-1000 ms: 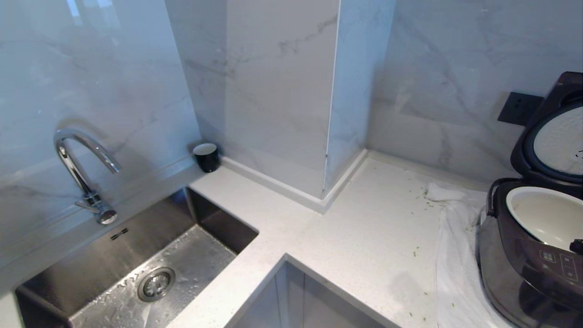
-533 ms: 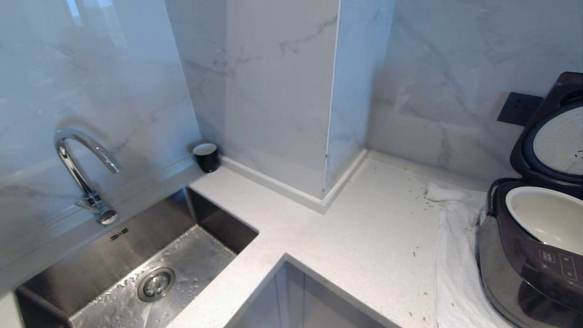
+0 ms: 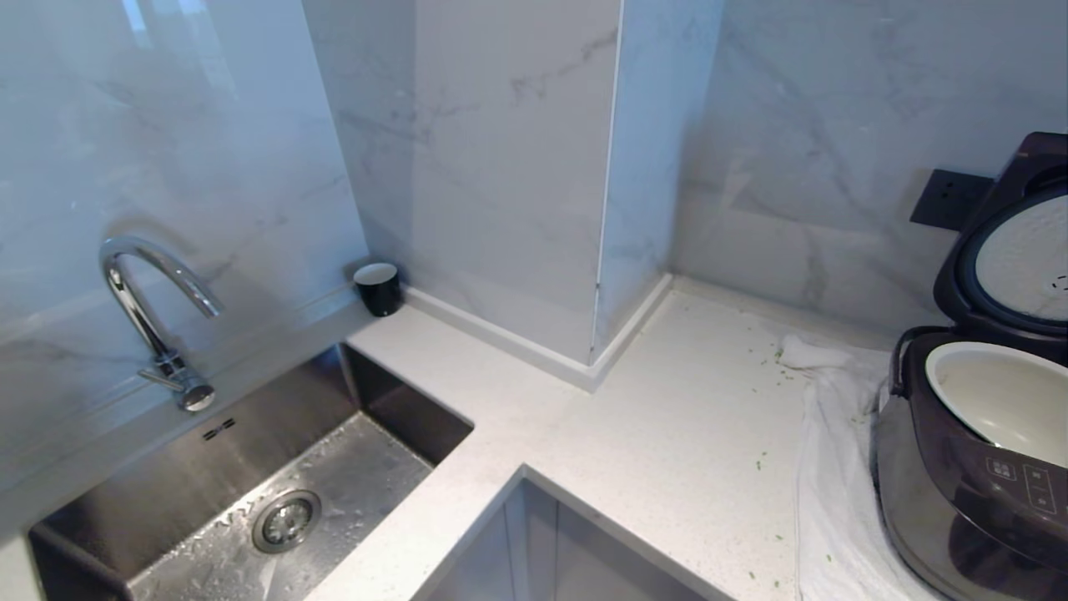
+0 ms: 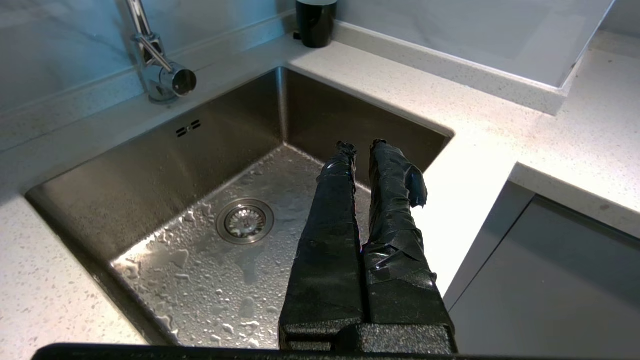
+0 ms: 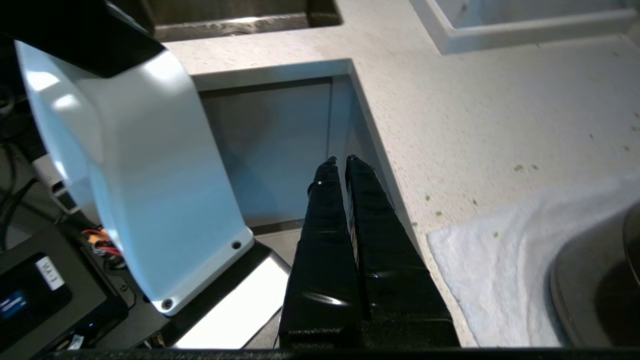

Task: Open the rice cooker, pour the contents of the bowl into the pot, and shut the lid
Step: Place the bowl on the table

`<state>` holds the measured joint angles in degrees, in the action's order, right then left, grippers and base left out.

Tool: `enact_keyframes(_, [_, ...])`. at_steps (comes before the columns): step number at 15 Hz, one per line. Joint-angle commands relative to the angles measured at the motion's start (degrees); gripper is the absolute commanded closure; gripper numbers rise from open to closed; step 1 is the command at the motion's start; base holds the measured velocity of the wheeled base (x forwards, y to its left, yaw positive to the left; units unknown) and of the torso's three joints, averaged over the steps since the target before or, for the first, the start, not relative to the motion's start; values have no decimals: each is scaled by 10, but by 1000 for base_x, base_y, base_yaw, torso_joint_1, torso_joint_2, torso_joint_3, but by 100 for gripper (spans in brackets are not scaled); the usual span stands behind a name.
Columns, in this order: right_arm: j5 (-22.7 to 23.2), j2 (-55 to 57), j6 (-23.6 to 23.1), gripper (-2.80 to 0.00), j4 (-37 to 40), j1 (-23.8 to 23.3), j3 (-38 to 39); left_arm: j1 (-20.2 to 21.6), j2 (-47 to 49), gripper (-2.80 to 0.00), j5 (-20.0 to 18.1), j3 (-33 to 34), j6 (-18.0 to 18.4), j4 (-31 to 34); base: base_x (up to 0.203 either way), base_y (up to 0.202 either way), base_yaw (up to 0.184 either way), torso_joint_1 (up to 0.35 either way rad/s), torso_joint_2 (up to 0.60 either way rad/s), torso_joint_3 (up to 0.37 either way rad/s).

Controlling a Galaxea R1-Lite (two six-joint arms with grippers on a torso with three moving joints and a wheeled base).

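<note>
Large dark-brown rounded rice cooker (image 3: 959,467) sits on a white towel (image 3: 834,467) at the right end of the white speckled surface (image 3: 667,434). Its hinged lid (image 3: 1014,250) is raised, pale dimpled plate showing; the cream-white inner pot (image 3: 997,401) looks empty. Bowl and contents not in view.

Right gripper (image 5: 339,161), fingers pressed together and empty, hangs off the surface edge, left of the cooker. Left gripper (image 4: 361,146), tips nearly touching, empty, over the steel sink (image 4: 150,165).

Risks: green bits already scattered beside the cooker suggest spillage; the towel could slide under the cooker when the lid is pushed down.

Writing: white panel markings, unreadable.
</note>
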<state>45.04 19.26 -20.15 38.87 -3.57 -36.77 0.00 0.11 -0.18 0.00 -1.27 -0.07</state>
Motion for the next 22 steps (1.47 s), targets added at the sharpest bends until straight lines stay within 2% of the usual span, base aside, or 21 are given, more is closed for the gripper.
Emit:
enact_keyframes(1, [-43,-35,14,0,3,0,22,0,1,0,0,1,0,0,0,0,0,0,0,0])
enact_keyframes(3, [-50,-46,14,0,-9,17,29,0,1,0,0,1,-1,0,0,0,0,0,0,0])
enact_keyframes(4, [-61,-55,14,0,-10,46,31,0,1,0,0,1,0,0,0,0,0,0,0,0])
enact_keyframes(5, [-88,-61,14,0,-11,58,37,0,1,0,0,1,-1,0,0,0,0,0,0,0])
enact_keyframes(8, [-132,-128,18,0,-29,45,95,0,1,0,0,1,0,0,0,0,0,0,0,0])
enact_keyframes(9, [-162,-153,25,0,-48,41,125,0,1,0,0,1,0,0,0,0,0,0,0,0])
enact_keyframes(12, [-326,-186,117,0,-144,38,196,0,1,0,0,1,0,0,0,0,0,0,0,0])
enact_keyframes(13, [-377,-189,127,0,-178,38,231,0,1,0,0,1,0,0,0,0,0,0,0,0])
enact_keyframes(14, [-420,-191,131,0,-225,37,270,0,1,0,0,1,0,0,0,0,0,0,0,0])
enact_keyframes(16, [-474,-192,141,0,-382,37,336,0,1,0,0,1,0,0,0,0,0,0,0,0])
enact_keyframes(17, [-487,-192,153,0,-417,37,349,0,1,0,0,1,-1,0,0,0,0,0,0,0])
enact_keyframes(18, [-492,-192,180,0,-415,37,355,0,1,0,0,1,-1,0,0,0,0,0,0,0])
enact_keyframes(19, [-474,-193,214,0,-413,37,358,0,1,0,0,1,0,0,0,0,0,0,0,0])
enact_keyframes(20, [-460,-193,227,0,-412,37,370,-1,1,0,0,1,0,0,0,0,0,0,0,0])
enact_keyframes(22, [-456,-193,218,0,-412,37,368,-1,1,0,0,1,0,0,0,0,0,0,0,0])
